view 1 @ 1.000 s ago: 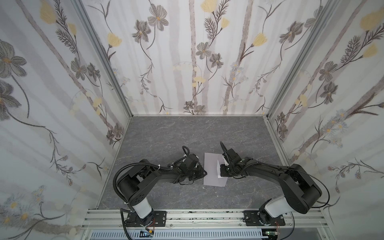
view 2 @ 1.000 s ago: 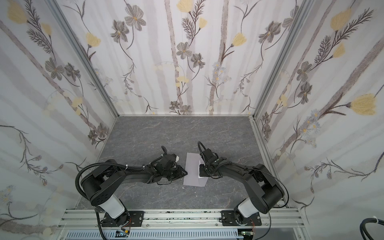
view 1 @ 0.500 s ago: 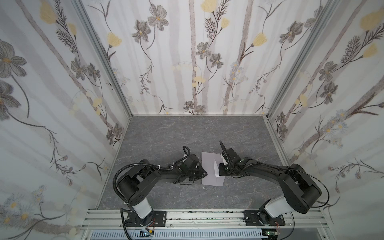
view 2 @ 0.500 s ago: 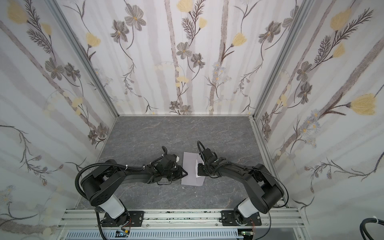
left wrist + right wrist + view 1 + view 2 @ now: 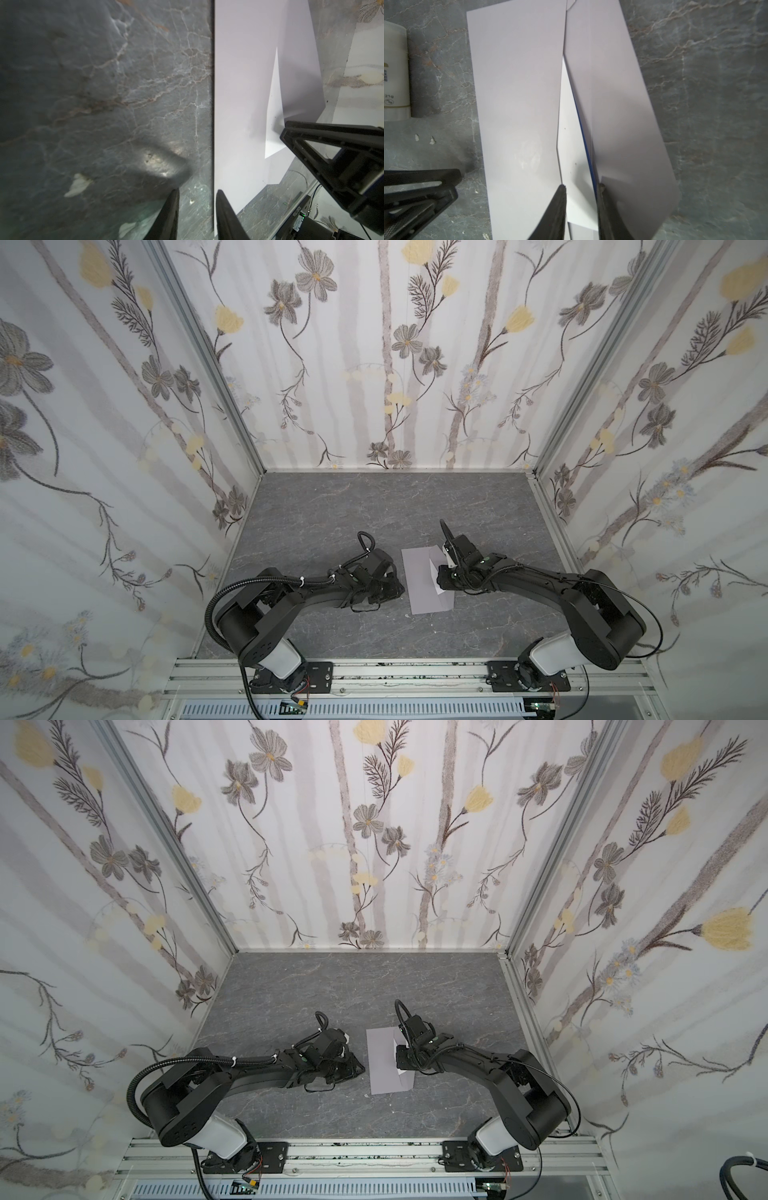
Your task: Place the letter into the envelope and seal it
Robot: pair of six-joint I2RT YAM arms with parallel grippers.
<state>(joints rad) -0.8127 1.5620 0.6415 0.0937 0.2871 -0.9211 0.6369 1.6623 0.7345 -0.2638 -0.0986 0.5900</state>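
Observation:
The grey-lavender envelope (image 5: 422, 585) lies flat on the dark stone floor between my two arms. In the right wrist view its flap (image 5: 623, 124) stands raised off the body (image 5: 517, 104). A white strip of the letter (image 5: 571, 135) with a blue edge shows in the opening. My right gripper (image 5: 580, 188) is open at that opening, one fingertip on the body's edge and one against the flap, with the letter's strip between them. My left gripper (image 5: 196, 192) is open low at the envelope's (image 5: 239, 93) other long edge, which runs between its fingers.
A small white glue-stick tube (image 5: 394, 72) lies on the floor beside the envelope, near the left gripper's fingers (image 5: 419, 187). Flowered walls (image 5: 374, 364) close in the back and both sides. A metal rail (image 5: 395, 676) runs along the front.
My right gripper's jaws have parted from shut to open at the envelope's opening. The envelope has turned a little in place. The left gripper has barely moved.

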